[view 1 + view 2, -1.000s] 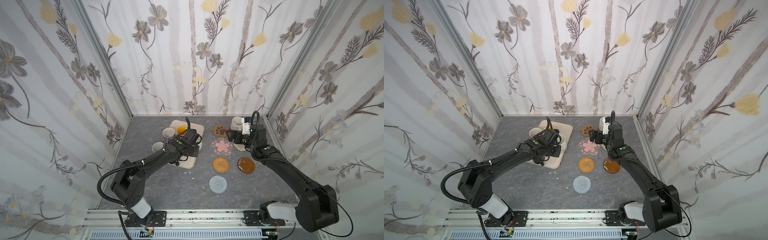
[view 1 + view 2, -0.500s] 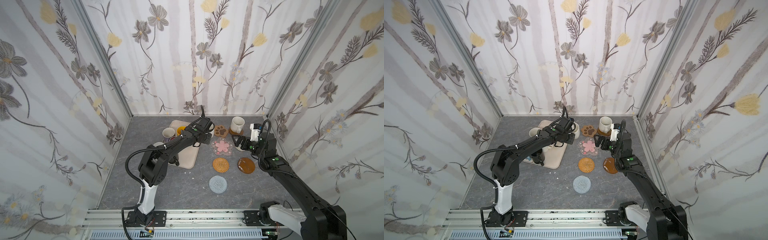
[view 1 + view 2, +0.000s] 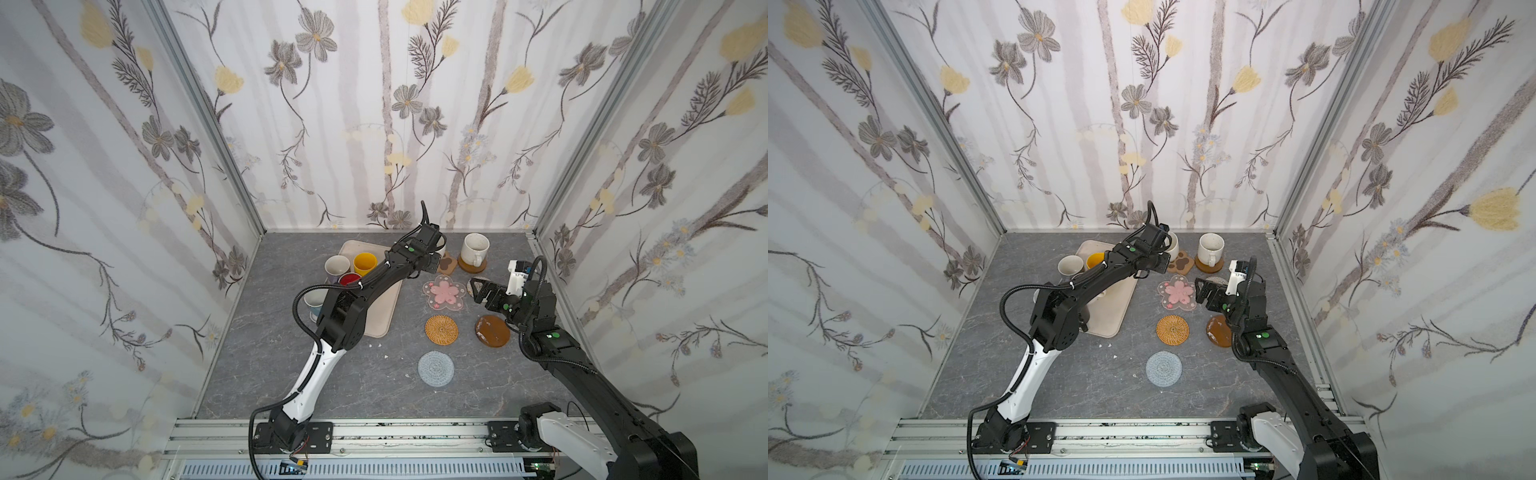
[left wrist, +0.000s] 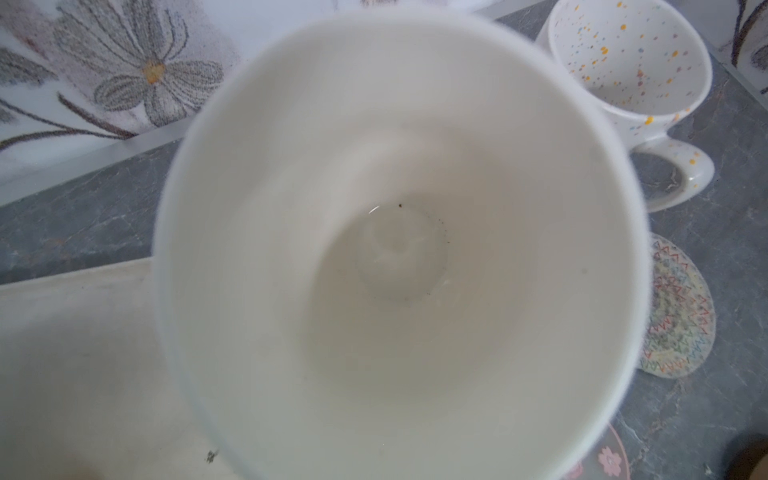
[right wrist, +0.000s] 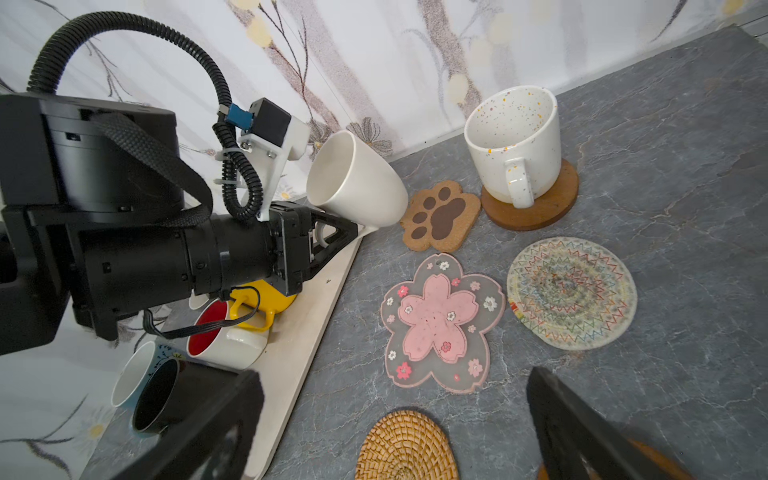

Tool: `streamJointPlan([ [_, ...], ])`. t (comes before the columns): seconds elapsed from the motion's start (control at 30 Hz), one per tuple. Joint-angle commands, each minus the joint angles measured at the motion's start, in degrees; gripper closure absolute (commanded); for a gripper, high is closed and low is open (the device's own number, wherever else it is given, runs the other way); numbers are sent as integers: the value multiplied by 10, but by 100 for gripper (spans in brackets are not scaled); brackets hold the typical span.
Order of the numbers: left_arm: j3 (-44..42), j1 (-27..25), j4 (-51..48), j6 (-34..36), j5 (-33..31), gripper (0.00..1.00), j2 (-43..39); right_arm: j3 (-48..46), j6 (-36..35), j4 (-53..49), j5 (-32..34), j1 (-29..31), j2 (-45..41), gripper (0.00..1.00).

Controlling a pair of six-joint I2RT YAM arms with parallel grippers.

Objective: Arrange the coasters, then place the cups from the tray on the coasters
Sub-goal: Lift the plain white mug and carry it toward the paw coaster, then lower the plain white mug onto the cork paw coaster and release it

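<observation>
Tray (image 3: 380, 316) sits left of centre, w/ mugs crowded at its far-left end: pale lavender mug (image 3: 336, 266), yellow mug (image 3: 365, 262) just beside it, and red-inside white mug (image 3: 350, 279) in front of both. Light blue mug (image 3: 312, 300) is nearer, partly behind the left arm. Black mug (image 5: 160, 399) shows only in the right wrist view, right against the blue one; can't tell if those two stand on the tray or just off it.

Left gripper (image 5: 336, 237) is clenched on the handle of the cream mug (image 5: 357, 183). The mug is lifted and tilted, mouth toward the wrist cam, over the tabletop past the tray's right edge, its base just beside the paw coaster (image 3: 446, 262).

Right of the tray, on the grey tabletop (image 3: 291, 374), lie the pink blossom coaster (image 3: 444, 292), the rattan round (image 3: 441, 329) nearer, and the grey-blue crocheted coaster (image 3: 435, 368) nearest. All three are bare.

Further right, the speckled mug (image 3: 475, 248) stands upright on a brown wooden round (image 3: 468, 268), handle facing front. The beige woven coaster (image 5: 571, 291) and the second wooden round (image 3: 492, 330) are bare.

Right gripper (image 3: 478, 292) hangs above the beige woven coaster's edge — jaws spread wide, nothing between them.
</observation>
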Motion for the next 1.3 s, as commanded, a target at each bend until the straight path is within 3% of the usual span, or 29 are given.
streamJointPlan([
  [0.0,46,0,21,17,-18,100,30,-4,7,37,12,0,-1,0],
  [0.27,120,-1,20,11,-18,100,98,-5,7,39,12,0,0,0],
  [1.27,145,-6,22,-5,-13,100,135,-12,9,48,4,0,2,0],
])
